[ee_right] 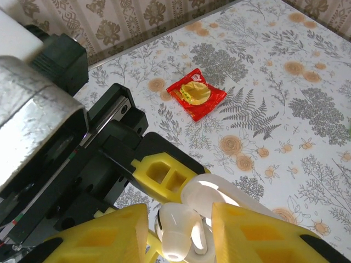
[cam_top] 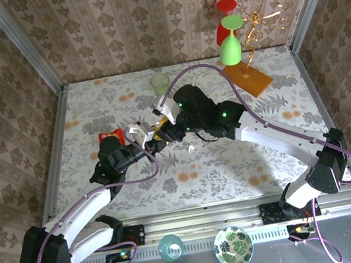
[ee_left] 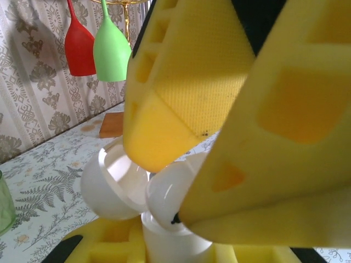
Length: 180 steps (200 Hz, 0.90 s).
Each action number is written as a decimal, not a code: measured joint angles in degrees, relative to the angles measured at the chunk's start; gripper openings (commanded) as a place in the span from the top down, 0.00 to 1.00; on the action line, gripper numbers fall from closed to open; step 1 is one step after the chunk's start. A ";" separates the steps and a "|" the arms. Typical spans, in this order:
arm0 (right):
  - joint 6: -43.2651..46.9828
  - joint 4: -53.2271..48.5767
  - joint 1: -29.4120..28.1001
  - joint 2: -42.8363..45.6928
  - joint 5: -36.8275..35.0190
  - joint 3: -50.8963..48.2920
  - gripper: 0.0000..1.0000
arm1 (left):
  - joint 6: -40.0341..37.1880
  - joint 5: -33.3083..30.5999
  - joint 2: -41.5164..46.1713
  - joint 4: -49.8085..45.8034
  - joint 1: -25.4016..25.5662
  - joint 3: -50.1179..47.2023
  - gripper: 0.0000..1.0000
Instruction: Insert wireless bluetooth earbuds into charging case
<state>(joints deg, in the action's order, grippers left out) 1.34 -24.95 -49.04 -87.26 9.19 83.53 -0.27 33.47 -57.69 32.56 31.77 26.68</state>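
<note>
Insertion step: left pincer (ee_left: 175,247) clamps the small glossy white plastic charging case (ee_left: 107,189); right pincer (ee_right: 180,241) is part open around a tiny white earbud (ee_right: 174,223) just above it. Next: seat it, then release.

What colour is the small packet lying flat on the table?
Red with a yellow middle; the packet shows best in the right wrist view.

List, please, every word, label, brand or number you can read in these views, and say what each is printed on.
On the red and yellow foil snack packet: there is printing, but it is too small and blurred to read.
On the glossy white plastic charging case: no lettering visible.
No other legible text, number or sign in any view.
</note>
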 measured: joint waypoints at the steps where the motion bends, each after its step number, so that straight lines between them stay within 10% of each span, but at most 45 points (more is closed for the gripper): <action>1: 0.00 0.00 0.00 -0.02 0.02 0.00 0.65 | 0.00 0.00 0.00 0.00 0.00 -0.02 1.00; 180: -3.50 5.03 2.40 0.92 2.60 -3.30 0.84 | 0.02 -0.07 -0.02 -0.61 -0.04 0.00 1.00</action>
<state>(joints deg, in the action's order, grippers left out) -2.15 -19.92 -46.63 -86.35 11.79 80.23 -0.25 33.41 -57.71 31.94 31.73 26.68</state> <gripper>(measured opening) 0.163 0.219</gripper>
